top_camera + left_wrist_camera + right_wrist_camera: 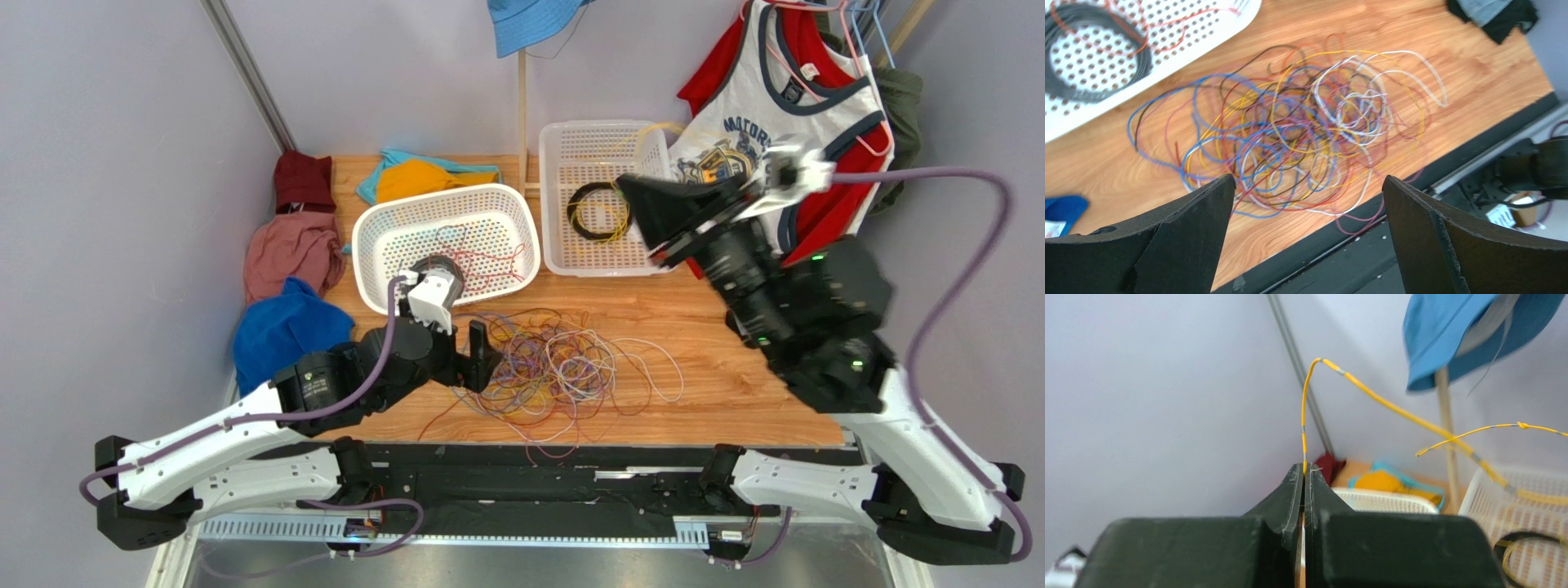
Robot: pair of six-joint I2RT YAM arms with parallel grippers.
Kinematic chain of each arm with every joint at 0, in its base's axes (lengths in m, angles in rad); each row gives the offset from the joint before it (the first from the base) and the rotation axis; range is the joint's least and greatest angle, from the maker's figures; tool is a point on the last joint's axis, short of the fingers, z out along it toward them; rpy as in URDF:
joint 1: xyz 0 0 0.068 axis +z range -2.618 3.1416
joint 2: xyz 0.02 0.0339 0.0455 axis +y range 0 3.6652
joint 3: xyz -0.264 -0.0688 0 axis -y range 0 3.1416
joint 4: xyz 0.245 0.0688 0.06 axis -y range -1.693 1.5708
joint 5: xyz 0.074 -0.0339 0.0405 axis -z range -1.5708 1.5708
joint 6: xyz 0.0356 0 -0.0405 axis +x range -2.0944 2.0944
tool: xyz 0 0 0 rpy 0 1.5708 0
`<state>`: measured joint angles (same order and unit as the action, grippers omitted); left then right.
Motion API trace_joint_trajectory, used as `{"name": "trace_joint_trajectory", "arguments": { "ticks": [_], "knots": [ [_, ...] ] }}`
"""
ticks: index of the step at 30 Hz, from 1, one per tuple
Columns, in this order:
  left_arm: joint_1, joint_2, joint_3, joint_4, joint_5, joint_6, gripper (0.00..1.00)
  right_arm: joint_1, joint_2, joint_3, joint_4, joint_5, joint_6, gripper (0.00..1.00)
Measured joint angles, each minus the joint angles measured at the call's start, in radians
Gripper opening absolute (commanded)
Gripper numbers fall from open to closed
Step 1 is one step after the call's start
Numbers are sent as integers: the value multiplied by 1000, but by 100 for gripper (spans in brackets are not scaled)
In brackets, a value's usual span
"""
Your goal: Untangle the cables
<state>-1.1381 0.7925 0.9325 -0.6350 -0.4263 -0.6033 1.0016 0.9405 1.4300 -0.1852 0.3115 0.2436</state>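
The cables (558,361) lie as a loose multicoloured tangle on the wooden table near its front edge; the left wrist view shows the cables (1303,128) spread out below the fingers. My left gripper (478,355) hangs at the tangle's left side, and this left gripper (1308,178) is open with nothing between its fingers. My right gripper (626,186) is raised over the right basket. In the right wrist view the right gripper (1304,468) is shut on a thin yellow cable (1389,404), which arches up from the fingertips and runs down toward the basket.
A white basket (423,196) at back left holds red strands and a black coil (1094,24). A second white basket (558,196) holds a black and yellow coil (597,211). Clothes (291,251) are piled at the left. A tank top (785,110) hangs at back right.
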Motion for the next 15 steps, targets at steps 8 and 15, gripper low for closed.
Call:
{"name": "trace_joint_trajectory", "arguments": {
  "ticks": [8,15],
  "knots": [
    [1,-109,-158,25,-31,-63,96,-25,116,398,-142,149,-188,0],
    [1,-119,-234,76,11,-119,95,-149,298,494,-193,187,-256,0]
  ]
}}
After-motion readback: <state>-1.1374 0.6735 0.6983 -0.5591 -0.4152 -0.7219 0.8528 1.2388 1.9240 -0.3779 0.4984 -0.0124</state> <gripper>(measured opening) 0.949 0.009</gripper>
